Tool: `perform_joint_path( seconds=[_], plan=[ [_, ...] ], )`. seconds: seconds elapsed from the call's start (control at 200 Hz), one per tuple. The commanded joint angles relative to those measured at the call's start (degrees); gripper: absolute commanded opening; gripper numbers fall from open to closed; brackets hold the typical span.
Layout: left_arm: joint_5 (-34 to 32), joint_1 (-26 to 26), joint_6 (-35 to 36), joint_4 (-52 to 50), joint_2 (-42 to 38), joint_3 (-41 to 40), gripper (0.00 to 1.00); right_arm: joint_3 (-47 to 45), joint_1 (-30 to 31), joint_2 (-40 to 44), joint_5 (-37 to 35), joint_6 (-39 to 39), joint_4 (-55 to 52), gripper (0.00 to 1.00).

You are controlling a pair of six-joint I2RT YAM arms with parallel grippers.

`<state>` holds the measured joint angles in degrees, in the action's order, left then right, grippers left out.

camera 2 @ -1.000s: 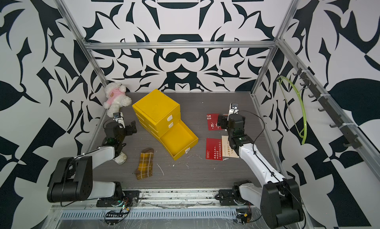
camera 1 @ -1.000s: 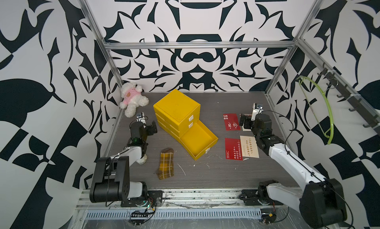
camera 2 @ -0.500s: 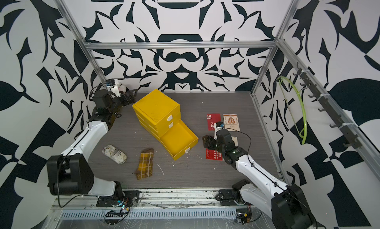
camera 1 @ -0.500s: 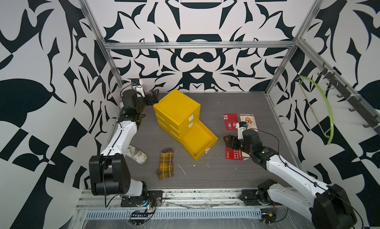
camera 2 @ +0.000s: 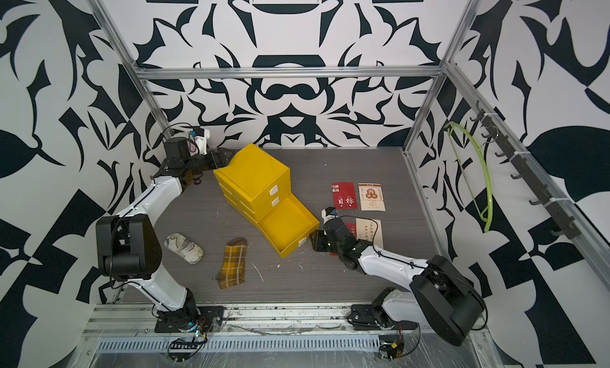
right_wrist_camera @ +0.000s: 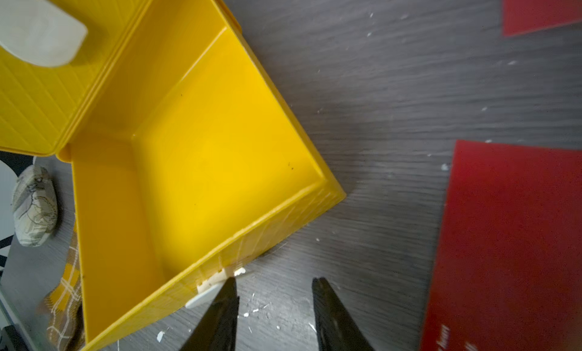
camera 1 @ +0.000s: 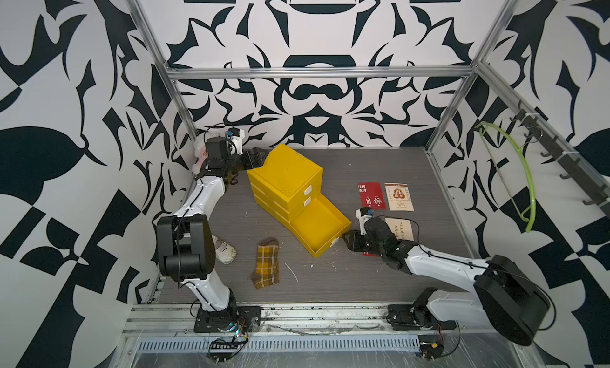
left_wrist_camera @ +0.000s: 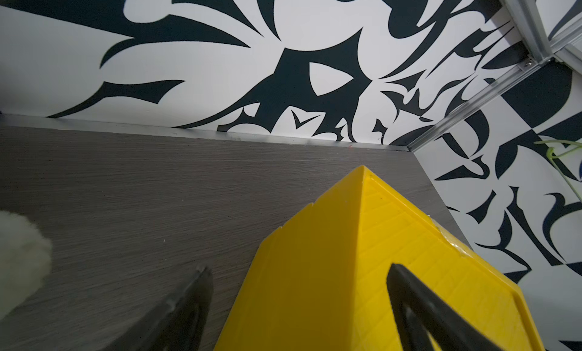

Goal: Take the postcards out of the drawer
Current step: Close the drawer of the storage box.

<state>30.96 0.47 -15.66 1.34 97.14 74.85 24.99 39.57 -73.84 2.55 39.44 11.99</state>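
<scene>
The yellow drawer unit (camera 1: pixel 285 175) has its bottom drawer (camera 1: pixel 321 222) pulled out, and its floor (right_wrist_camera: pixel 220 163) is bare. The postcards lie on the table to its right: a red one (camera 1: pixel 371 195) and a cream one (camera 1: pixel 399 197) far back, another cream one (camera 1: pixel 404 229) nearer, and a red one (right_wrist_camera: pixel 504 239) partly under my right arm. My right gripper (right_wrist_camera: pixel 274 281) hangs low by the drawer's white handle (right_wrist_camera: pixel 204 297), jaws narrowly apart over bare table. My left gripper (left_wrist_camera: pixel 300 270) stands open astride the unit's back corner (left_wrist_camera: pixel 362 188).
A yellow-brown plaid sock (camera 1: pixel 267 267) and a small patterned shoe (camera 2: pixel 184 248) lie at the front left. A white plush toy (camera 1: pixel 199 151) sits behind my left arm in the back left corner. A green hanger (camera 1: pixel 515 171) hangs on the right wall.
My left arm swung from the front left to the unit's back corner. My right gripper left the far cards, came to the drawer's front, and its jaws narrowed. A cream card now lies far right.
</scene>
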Motion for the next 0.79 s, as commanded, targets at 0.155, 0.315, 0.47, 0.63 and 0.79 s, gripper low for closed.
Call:
perform_joint_path(
  seconds=[0.155, 0.315, 0.47, 0.63, 0.79],
  plan=[
    [3.4, -0.6, 1.4, -5.2, -0.1, -1.6, 0.90, 5.2, 3.0, -4.8, -1.6, 0.8, 8.2, 0.39],
    [4.1, -0.6, 2.0, -5.8, 0.5, -1.2, 0.89, 8.1, 3.1, -6.9, -3.4, -1.2, 9.0, 0.38],
    [5.2, -0.6, 1.9, -5.8, 1.2, -0.8, 0.88, 12.1, 3.1, -10.5, -4.5, -3.9, 9.7, 0.38],
    [5.9, -0.6, 2.1, -6.4, 1.5, -0.2, 0.87, 15.0, 3.1, -13.2, -5.2, -5.2, 10.3, 0.38],
    [6.0, -0.6, 1.8, -6.2, 1.5, -0.4, 0.87, 18.8, 3.2, -19.0, -2.6, -5.0, 14.6, 0.38]
  ],
)
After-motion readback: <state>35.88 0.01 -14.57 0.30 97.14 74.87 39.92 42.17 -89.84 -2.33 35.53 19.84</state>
